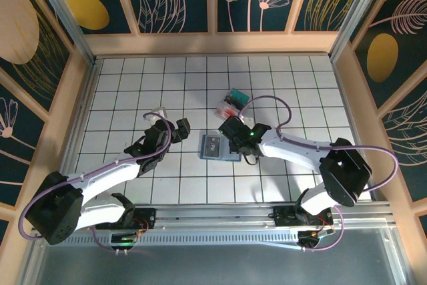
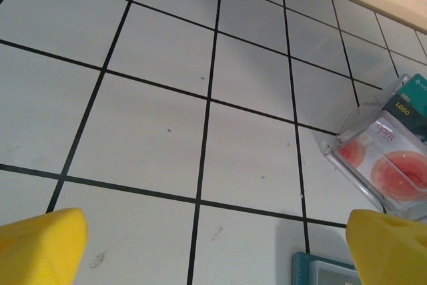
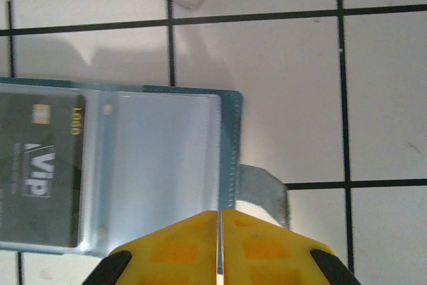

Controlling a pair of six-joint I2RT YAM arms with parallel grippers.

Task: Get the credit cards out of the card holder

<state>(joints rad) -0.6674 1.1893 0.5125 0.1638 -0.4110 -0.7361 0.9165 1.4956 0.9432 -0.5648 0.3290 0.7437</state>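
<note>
We find the card holder [image 1: 213, 146] lying open and flat at mid-table, its long axis running left-right, with a dark card [image 3: 40, 171] in one pocket. The right gripper [image 3: 220, 231] is pressed closed at its edge, but we cannot tell if it pinches the holder. The left gripper [image 2: 217, 245] gapes wide, empty.

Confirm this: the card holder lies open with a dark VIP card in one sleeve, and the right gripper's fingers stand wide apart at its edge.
Wrong on the fingers: the right wrist view shows the right gripper shut, yellow fingers pressed together at the edge of the card holder. The holder does lie open with the dark VIP card in one sleeve.
</note>
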